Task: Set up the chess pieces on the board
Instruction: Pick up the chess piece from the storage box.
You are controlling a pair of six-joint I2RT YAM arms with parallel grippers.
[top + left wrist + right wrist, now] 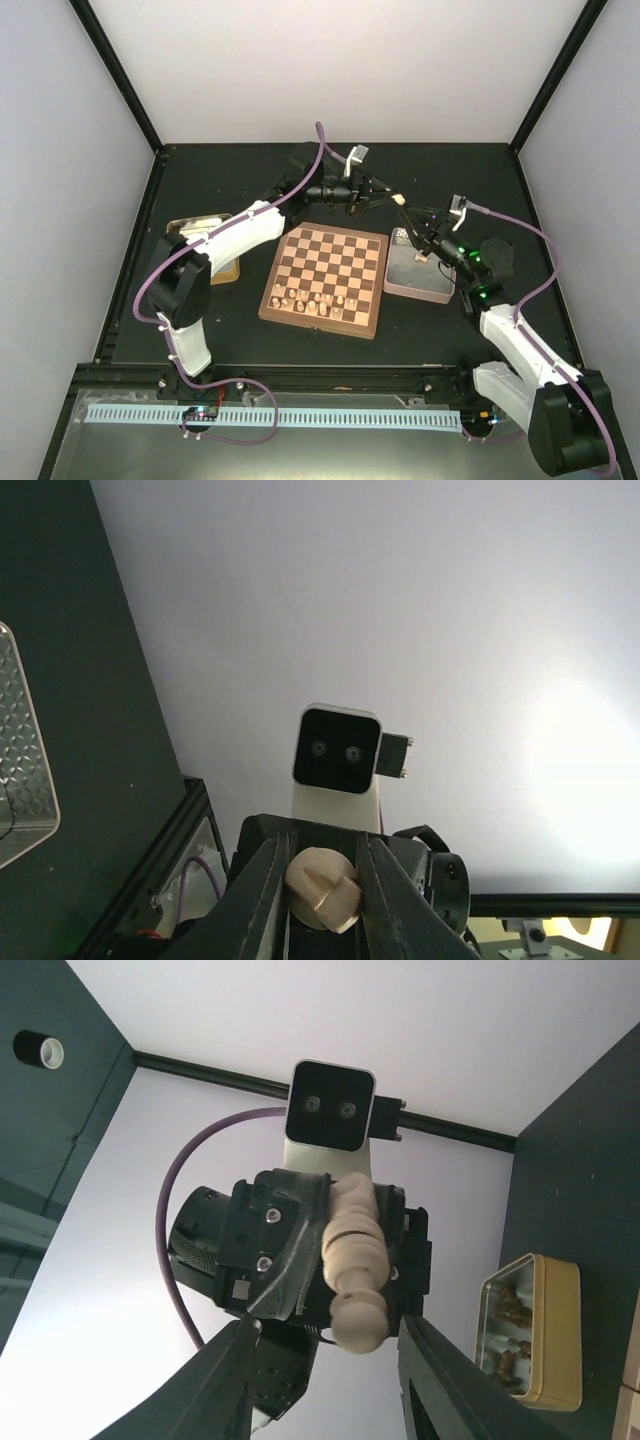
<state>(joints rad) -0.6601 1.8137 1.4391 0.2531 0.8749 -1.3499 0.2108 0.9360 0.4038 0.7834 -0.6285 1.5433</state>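
Top external view: pale piece held aloft off the board's 1 o'clock corner

The left gripper (386, 194) pinches a pale chess piece (398, 200) by its base, clear of the table at 1 o'clock from the board (330, 250). The right gripper (420, 238) faces it, fingers (235, 1380) spread to either side of the piece's head, a gap showing on both sides. Other pale chessmen (315, 298) stand along the board's 6 o'clock rows. A grey tin (420, 282) lies just beside the board at 3 o'clock. A yellow-sided tin (550, 1330) at 9 o'clock holds dark chessmen (510, 1305).
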